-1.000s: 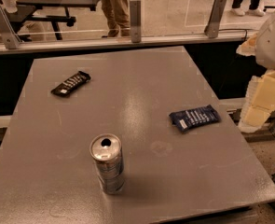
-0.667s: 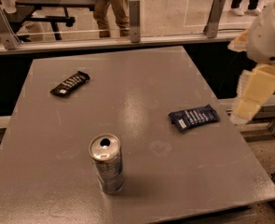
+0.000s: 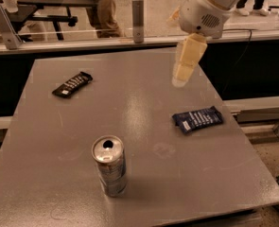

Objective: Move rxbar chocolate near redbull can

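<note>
Where jaws hang: above flat grey surface (image 3: 58, 141); open or closed, cannot tell.
Slim black rxbar chocolate (image 3: 72, 84): well left.
Tall silver-blue metal redbull can (image 3: 109, 164): nearer, leftward.

I am looking at a grey bench (image 3: 143, 103) that is carrying three things. The rxbar chocolate (image 3: 72, 84) is lying flat toward its far left. The redbull can (image 3: 109, 165) is standing upright near the front edge, well apart from the bar. A dark blue wrapper (image 3: 197, 119) is lying flat on the right side. The gripper (image 3: 178, 81) is hanging over the bench's far right part.
</note>
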`<state>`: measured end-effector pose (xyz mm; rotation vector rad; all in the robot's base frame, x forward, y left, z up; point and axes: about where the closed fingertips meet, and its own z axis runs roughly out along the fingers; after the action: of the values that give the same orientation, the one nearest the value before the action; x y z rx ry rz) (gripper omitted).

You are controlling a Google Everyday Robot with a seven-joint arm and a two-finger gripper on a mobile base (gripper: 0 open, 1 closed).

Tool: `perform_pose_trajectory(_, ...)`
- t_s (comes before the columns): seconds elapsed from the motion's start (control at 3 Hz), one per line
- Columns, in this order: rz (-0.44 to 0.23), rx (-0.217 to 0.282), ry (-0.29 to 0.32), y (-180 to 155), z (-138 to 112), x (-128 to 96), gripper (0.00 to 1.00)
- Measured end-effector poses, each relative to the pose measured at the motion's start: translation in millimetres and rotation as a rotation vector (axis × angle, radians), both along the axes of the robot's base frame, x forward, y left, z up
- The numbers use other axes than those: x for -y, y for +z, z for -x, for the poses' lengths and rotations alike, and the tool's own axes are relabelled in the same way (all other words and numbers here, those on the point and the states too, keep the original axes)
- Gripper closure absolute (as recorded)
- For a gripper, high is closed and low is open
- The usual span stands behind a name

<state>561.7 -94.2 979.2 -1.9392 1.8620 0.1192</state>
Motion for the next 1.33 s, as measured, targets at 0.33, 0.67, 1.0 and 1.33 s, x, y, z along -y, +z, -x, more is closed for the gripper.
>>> perform_pose_trajectory(0.33, -0.022, 0.017, 0.121, -7, -40, -57, 0.0)
perform_pose_trajectory(0.67, -0.005, 0.025, 0.198, -19, -60, -95, 0.0)
perform_pose_trajectory(1.0, 0.047, 0.021, 0.283, -41, -83, -131, 0.0)
perform_pose_trajectory(1.33, 0.118, 0.004, 0.392, -73, -102, -176, 0.0)
